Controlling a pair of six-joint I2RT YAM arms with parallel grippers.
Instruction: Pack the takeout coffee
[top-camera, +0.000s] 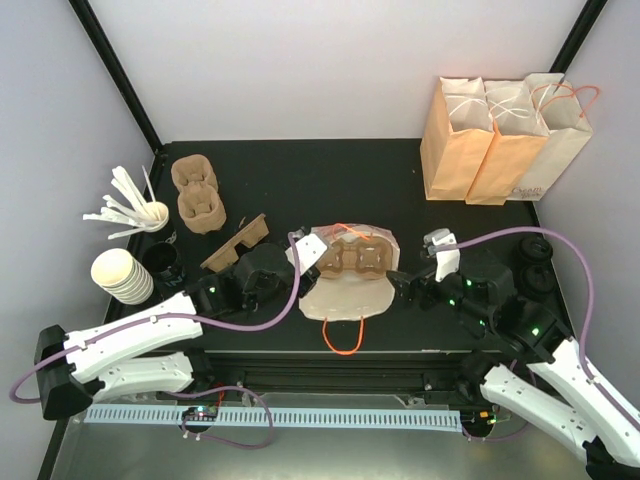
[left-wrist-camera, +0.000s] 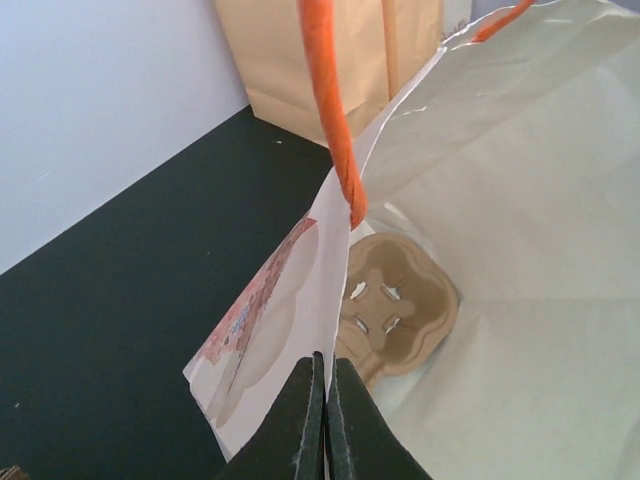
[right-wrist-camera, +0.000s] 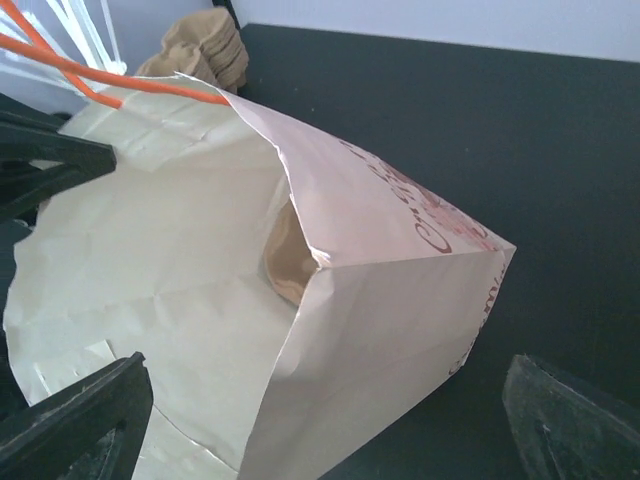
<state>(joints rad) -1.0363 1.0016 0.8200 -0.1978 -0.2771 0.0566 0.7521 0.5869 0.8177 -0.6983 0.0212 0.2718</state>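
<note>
A white paper bag (top-camera: 345, 290) with orange handles lies on its side mid-table, its mouth facing the near edge. Inside it rests a brown cardboard cup carrier (top-camera: 352, 255), seen in the left wrist view as the carrier (left-wrist-camera: 395, 315) past the bag's lifted edge (left-wrist-camera: 330, 290). My left gripper (top-camera: 300, 247) (left-wrist-camera: 325, 375) is shut on that edge and holds the mouth up. At the bag's right side my right gripper (top-camera: 407, 286) (right-wrist-camera: 322, 415) stands open, and the bag's corner (right-wrist-camera: 400, 300) lies between its fingers. The takeout coffee (top-camera: 533, 250), small and black with a lid, stands at the right edge.
Three tall paper bags (top-camera: 495, 140) stand at the back right. A second black lidded cup (top-camera: 538, 284) stands by the first. At the left are stacked carriers (top-camera: 197, 195), a flat cardboard piece (top-camera: 237, 246), white cups (top-camera: 122, 276), black lids (top-camera: 160, 261) and white stirrers (top-camera: 130, 208).
</note>
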